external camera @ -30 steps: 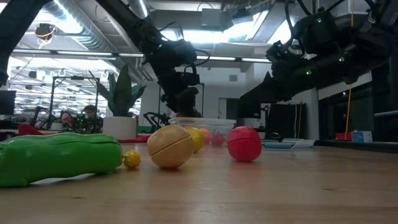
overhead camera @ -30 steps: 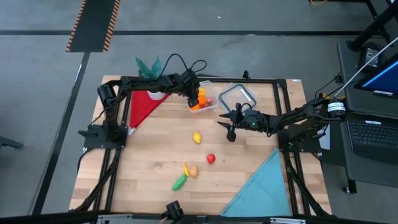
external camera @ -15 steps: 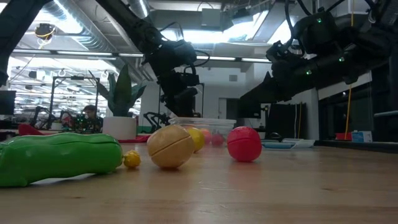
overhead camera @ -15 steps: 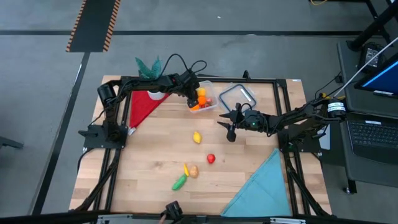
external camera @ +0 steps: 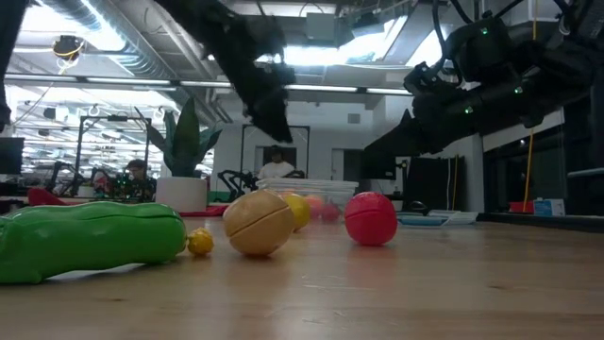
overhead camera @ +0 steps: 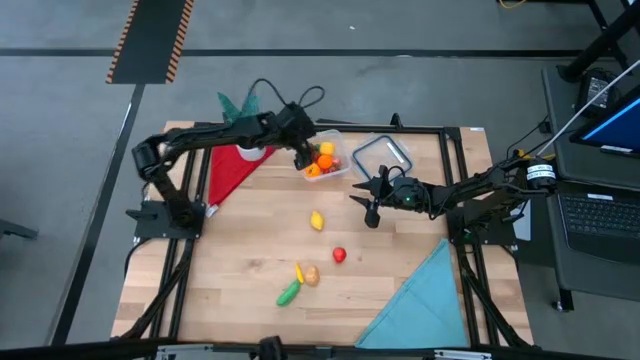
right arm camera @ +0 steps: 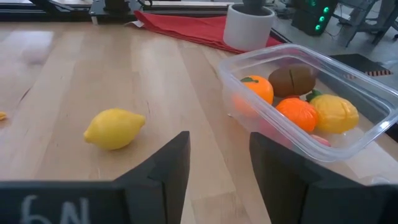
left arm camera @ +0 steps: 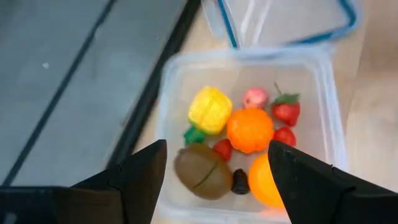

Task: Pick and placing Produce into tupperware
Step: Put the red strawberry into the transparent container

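Observation:
The tupperware (left arm camera: 249,124), a clear square container, sits at the table's far middle (overhead camera: 327,162) and holds several produce pieces: a yellow one (left arm camera: 209,110), an orange one (left arm camera: 249,129) and a brown one (left arm camera: 200,171). My left gripper (left arm camera: 214,186) hangs open above its left side (overhead camera: 304,158), holding nothing. My right gripper (right arm camera: 217,168) stands open and empty, low over the table, right of the tupperware (overhead camera: 362,205). Loose produce lies on the wood: a lemon (overhead camera: 317,221), a red ball (overhead camera: 339,255), a brown piece (overhead camera: 311,275), a small yellow piece (overhead camera: 299,270) and a green pod (overhead camera: 288,293).
A clear lid with a blue rim (overhead camera: 383,155) lies right of the tupperware. A red cloth (overhead camera: 230,172) and a potted plant (overhead camera: 240,105) are at the far left. A teal cloth (overhead camera: 420,300) covers the near right corner. Black frame rails (overhead camera: 190,250) edge the table.
My left gripper has risen from just over the tupperware and drawn back a little toward the table's left. The produce stays in the container.

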